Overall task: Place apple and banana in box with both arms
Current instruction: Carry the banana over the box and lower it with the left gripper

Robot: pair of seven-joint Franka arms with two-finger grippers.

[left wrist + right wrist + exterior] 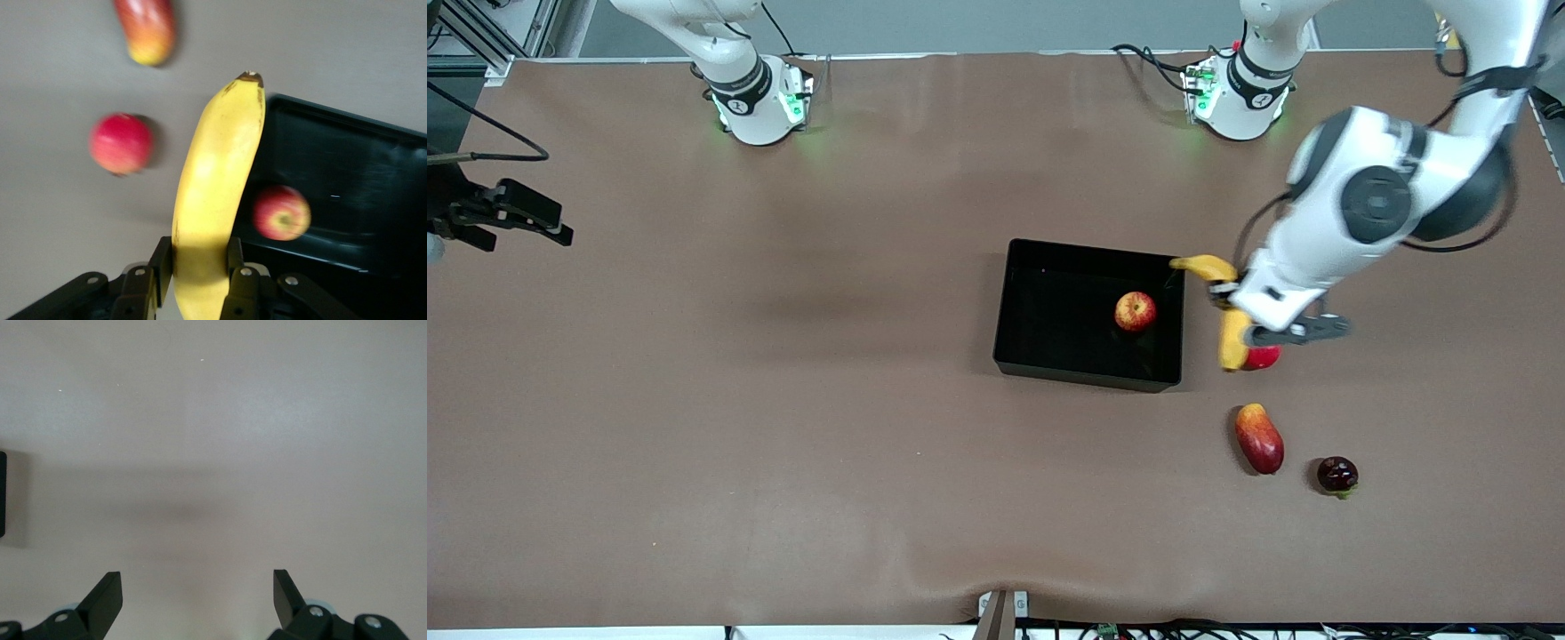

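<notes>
Banana [217, 200] clamped near its middle in left gripper [1225, 302], held over box [1018, 307] wall at left arm's end; apple [1136, 311] already inside. Right gripper [197, 590] parked open over bare table. Risk judged: early release, long overhang tipping outward onto plain red fruit [1263, 357].

Brown matte tabletop [783, 400], grey floor beyond, soft even light
</notes>
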